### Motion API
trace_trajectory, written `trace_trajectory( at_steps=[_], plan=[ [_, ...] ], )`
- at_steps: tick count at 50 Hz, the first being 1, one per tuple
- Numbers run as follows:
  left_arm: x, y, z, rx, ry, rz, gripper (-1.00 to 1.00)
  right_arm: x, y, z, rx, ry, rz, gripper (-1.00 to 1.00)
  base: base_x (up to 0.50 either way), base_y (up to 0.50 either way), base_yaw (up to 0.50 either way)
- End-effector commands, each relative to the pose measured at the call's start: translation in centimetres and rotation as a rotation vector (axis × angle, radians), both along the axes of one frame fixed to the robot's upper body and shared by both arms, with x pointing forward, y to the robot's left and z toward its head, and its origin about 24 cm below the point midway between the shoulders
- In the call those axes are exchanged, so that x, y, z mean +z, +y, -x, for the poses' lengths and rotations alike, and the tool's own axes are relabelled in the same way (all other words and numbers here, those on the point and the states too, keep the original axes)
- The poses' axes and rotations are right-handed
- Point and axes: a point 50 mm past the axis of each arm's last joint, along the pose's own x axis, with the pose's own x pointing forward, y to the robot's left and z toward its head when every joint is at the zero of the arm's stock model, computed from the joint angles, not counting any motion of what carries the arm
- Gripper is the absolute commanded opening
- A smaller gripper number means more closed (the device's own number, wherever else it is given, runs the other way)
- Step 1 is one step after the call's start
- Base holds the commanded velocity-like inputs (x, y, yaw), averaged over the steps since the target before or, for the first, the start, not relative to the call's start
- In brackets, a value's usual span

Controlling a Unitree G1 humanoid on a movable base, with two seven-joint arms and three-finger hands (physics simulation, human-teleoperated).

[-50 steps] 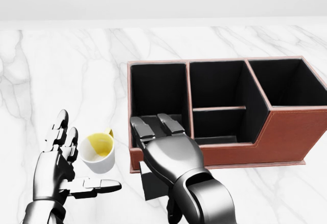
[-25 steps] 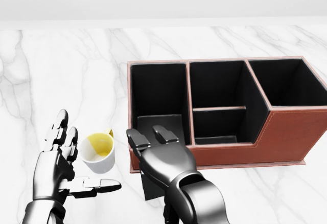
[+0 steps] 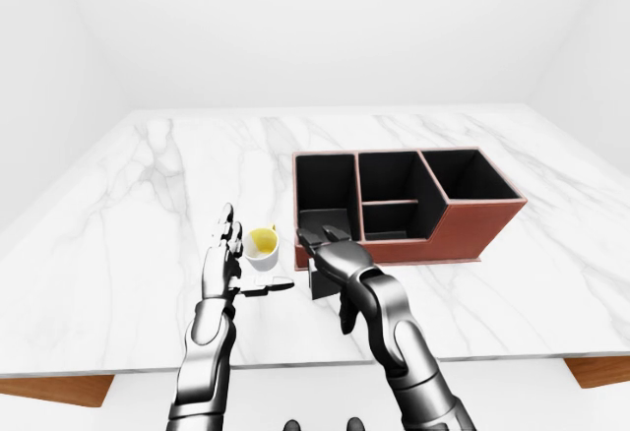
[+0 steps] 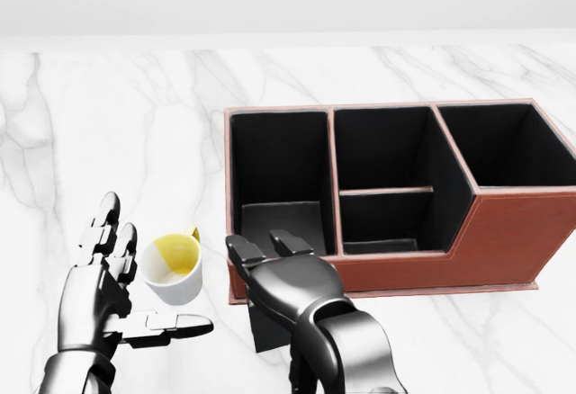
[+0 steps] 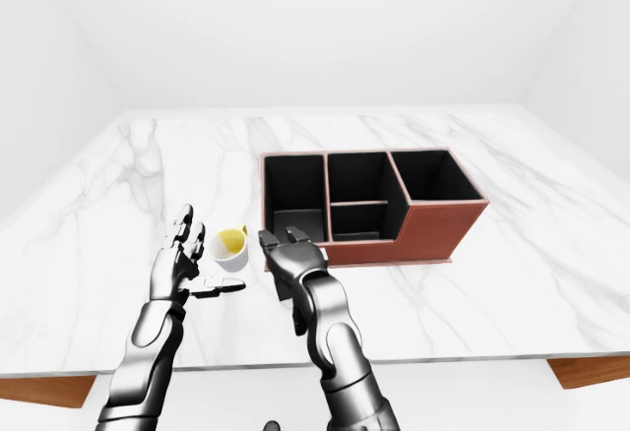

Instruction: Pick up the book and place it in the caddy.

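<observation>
Black book [image 4: 281,219] still stands in front of the caddy [image 4: 486,232]'s left compartment; the right hand [image 4: 281,273], fingers released, has drawn back, so placement is still to be done.

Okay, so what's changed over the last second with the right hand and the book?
The right hand has drawn back toward the bottom of the head view, off the caddy, uncovering more of the empty left compartment, with the dark book still in front of the caddy; whether it has let go isn't clear. The left hand and mug stayed put.
</observation>
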Motion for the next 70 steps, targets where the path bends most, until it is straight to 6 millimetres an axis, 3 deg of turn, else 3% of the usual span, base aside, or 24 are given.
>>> trace_trajectory(
  at_steps=[1, 37, 38, 40, 41, 70],
  plan=[
    [0.0, 0.0, 0.0, -0.001, 0.0, 0.001, 1.0, -0.6, -0.4, -0.9, -0.006, 0.035, 0.01, 1.0, 0.0, 0.0, 0.0],
    [0.1, 0.0, 0.0, -0.001, -0.001, 0.004, 1.0, -1.3, -0.9, -2.2, -0.021, 0.073, 0.035, 1.0, 0.0, 0.0, 0.0],
    [0.1, -0.1, 0.0, -0.005, -0.001, 0.018, 1.0, -1.2, -0.7, -2.6, -0.016, 0.076, 0.032, -0.39, 0.0, 0.0, 0.0],
    [0.1, -0.1, 0.0, -0.006, -0.001, 0.019, 1.0, -1.2, -0.7, -2.6, -0.016, 0.077, 0.032, -0.39, 0.0, 0.0, 0.0],
    [0.1, 0.0, -0.1, -0.003, -0.001, 0.015, 1.0, -1.1, -0.7, -2.6, -0.015, 0.074, 0.034, -1.0, 0.0, 0.0, 0.0],
    [0.1, 0.0, 0.0, -0.002, -0.004, 0.016, 1.0, -1.0, -1.0, -2.5, -0.024, 0.058, 0.055, -1.0, 0.0, 0.0, 0.0]
  ],
)
